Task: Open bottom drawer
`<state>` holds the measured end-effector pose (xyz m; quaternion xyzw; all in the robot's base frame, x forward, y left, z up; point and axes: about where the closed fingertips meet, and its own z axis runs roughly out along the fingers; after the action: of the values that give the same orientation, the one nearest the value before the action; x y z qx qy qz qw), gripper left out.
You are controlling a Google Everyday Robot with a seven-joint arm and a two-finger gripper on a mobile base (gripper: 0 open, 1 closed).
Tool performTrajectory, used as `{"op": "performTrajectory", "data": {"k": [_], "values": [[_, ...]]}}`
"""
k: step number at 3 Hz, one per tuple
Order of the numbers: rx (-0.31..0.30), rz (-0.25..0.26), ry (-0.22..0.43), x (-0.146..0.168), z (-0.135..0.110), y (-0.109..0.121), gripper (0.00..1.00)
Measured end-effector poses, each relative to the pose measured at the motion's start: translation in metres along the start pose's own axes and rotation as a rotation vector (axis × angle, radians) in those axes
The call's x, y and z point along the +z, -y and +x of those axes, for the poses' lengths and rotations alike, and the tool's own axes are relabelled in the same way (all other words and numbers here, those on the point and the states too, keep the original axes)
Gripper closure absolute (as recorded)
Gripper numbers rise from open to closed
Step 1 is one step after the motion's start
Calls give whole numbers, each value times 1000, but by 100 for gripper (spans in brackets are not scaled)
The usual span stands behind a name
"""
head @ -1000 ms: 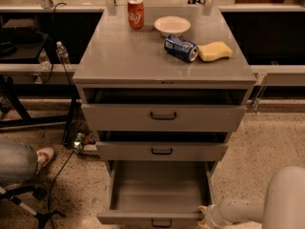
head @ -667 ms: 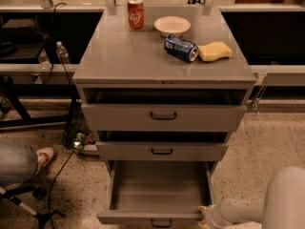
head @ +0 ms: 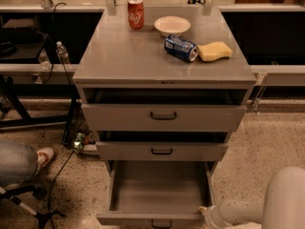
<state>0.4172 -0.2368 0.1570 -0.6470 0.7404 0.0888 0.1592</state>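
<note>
1. Far left, on the floor: a person's shoe and trouser leg, well apart from the cabinet.
2. Cabinet surface, left to right: an upright red can, a white bowl, a blue can lying on its side, and a yellow sponge just beside it.
3. Centre: the top drawer and middle drawer each stand slightly ajar.
4. The bottom drawer sits lowest, near the floor, drawn well out, its plain grey inside showing nothing in it.
5. Handling, as judged: stiff sheet metal, light with nothing inside, running on slides. The dark bar handle at the centre of the front panel is the sound place to take hold, and a straight pull should avoid binding.
6. Lower right: the gripper lies against the drawer's front right corner on its pale arm. It is open, but whether it grasps anything cannot be determined.
7. Task judged essentially complete.
</note>
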Motion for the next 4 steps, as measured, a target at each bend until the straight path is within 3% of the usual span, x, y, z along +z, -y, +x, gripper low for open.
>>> {"op": "performTrajectory", "data": {"k": [1,2,4], "values": [[6,7,7,-8,5,3,0],[27,50,37,-37,17,20,0],[79,179,118,-123,61,79,0]]}}
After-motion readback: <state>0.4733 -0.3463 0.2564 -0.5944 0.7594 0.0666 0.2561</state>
